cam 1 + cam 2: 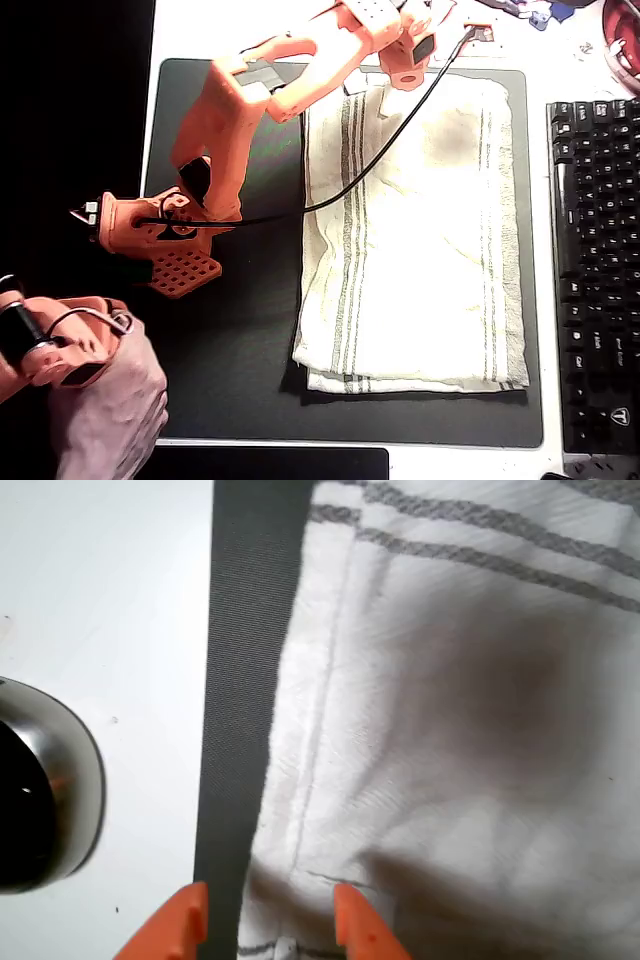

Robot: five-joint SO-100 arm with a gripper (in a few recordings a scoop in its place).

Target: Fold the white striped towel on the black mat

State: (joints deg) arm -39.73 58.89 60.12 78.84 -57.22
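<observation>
Cataloguing the scene, entries as follows.

Towel: the white striped towel (420, 240) lay folded in layers on the right half of the black mat (240, 350) in the overhead view, long side running top to bottom, a lower layer showing past the bottom edge; grey-green stripe bands ran lengthwise near its left and right sides.

Mat: dark, matte, rounded corners; its left half was bare, and a narrow strip showed beside the towel in the wrist view (240, 680).

Arm: the orange arm (240, 110) reached from the top of the overhead view down over the mat's left part, with a black cable (390, 150) trailing across the towel.

Gripper: in the wrist view the gripper (270, 920) showed two orange fingertips (355, 925) set narrowly apart, nothing between them; one tip sat over the towel's hemmed edge (420, 730), the other over the mat's border. Whether either tip touched the cloth could not be told.

Surroundings: a black keyboard (600, 260) stood right of the mat on the white table (300, 20); a round metal object (40, 790) sat on the table at the wrist view's left edge.
</observation>
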